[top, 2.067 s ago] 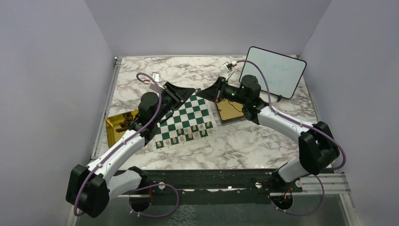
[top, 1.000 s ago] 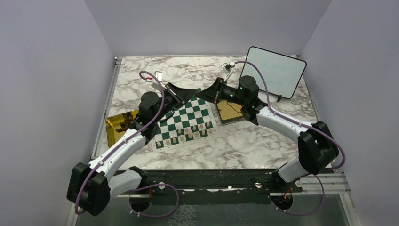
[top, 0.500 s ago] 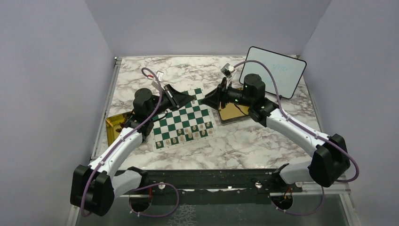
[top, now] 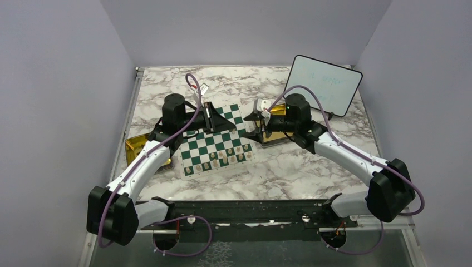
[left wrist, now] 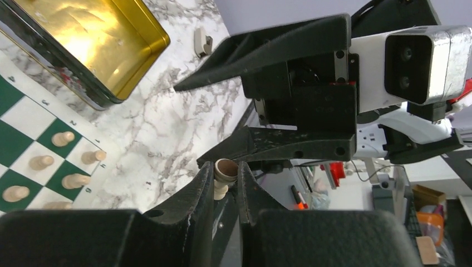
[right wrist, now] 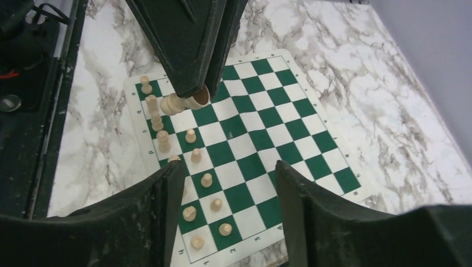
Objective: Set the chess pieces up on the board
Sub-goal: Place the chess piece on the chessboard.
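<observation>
Gripping a chess piece, left hand swung over board, right hand now spread open

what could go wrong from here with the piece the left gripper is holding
1. The left gripper pinches the chess piece at its fingertips, lying sideways; it could slip out or topple when set down.
2. The open right gripper hovers close in front, so fingers could clash when the arms move.
3. Other pieces stand crowded along one side of the board; lowering nearby could knock them.
</observation>
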Motion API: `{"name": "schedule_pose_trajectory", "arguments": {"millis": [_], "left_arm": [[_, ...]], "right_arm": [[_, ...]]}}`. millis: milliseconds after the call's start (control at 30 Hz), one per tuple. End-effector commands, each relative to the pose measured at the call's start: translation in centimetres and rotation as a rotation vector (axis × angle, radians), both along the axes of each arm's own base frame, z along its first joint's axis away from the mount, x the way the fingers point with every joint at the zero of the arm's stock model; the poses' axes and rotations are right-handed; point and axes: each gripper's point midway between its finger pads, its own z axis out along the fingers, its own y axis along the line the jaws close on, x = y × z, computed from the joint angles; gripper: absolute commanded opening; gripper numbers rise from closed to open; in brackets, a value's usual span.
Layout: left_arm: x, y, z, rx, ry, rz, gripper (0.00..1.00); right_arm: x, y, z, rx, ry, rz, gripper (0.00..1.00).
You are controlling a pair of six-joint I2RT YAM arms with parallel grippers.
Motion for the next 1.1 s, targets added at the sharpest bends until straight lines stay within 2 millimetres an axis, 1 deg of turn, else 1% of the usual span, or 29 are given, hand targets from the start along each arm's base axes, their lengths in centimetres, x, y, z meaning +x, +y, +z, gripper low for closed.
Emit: {"name": "schedule_pose_trajectory", "arguments": {"millis": [0,133,233,400,533,567,633,667,733,833,867,900,967,1067], "left_arm": [[-1.2,-0.3,1.0,-0.05,0.021,-0.071,0.0],[-1.1,-0.3,1.3,-0.062,0.04,-0.06,0.0],[-1.0,-0.3,1.1,-0.059,0.063,-0.046,0.0],[-0.7,-0.2,0.6,-0.064,0.125,-0.011,0.0],[-0.3,0.0,0.3,-0.072,0.163,0.02,0.0],[-0.1,0.2,0.3,-0.078,0.185,0.045,0.0],[0.3,0.5,0.5,-0.113,0.214,0.099,0.0],[0.6,0.7,0.7,-0.138,0.226,0.13,0.0],[1.2,1.3,1.3,-0.197,0.244,0.22,0.0],[2.1,2.5,2.4,-0.313,0.303,0.363,0.0],[2.3,3.0,2.8,-0.35,0.325,0.399,0.0],[2.5,3.3,3.0,-0.384,0.351,0.432,0.0],[2.7,3.8,3.5,-0.435,0.398,0.471,0.0],[2.5,3.7,3.3,-0.472,0.482,0.467,0.0]], "right_arm": [[-0.2,0.4,2.6,0.046,-0.197,0.054,0.69],[-1.3,1.0,2.7,0.078,-0.24,0.094,0.79],[-1.5,1.3,3.0,0.103,-0.266,0.08,0.79],[-2.3,1.5,3.7,0.156,-0.288,0.09,0.71],[-1.9,0.7,3.8,0.178,-0.322,0.02,0.66],[-1.6,0.3,3.9,0.176,-0.344,-0.011,0.63],[-1.0,-0.5,4.1,0.167,-0.394,-0.067,0.53],[-0.8,-0.7,4.6,0.172,-0.409,-0.089,0.48],[-0.9,-0.9,5.7,0.201,-0.412,-0.112,0.43],[-1.6,-0.5,6.9,0.289,-0.391,-0.107,0.43],[-1.9,-0.3,6.7,0.311,-0.391,-0.101,0.43],[-2.1,0.0,7.0,0.336,-0.415,-0.094,0.43],[-2.5,0.9,6.4,0.322,-0.477,-0.089,0.44],[-2.9,1.5,6.3,0.297,-0.642,-0.084,0.49]]}}
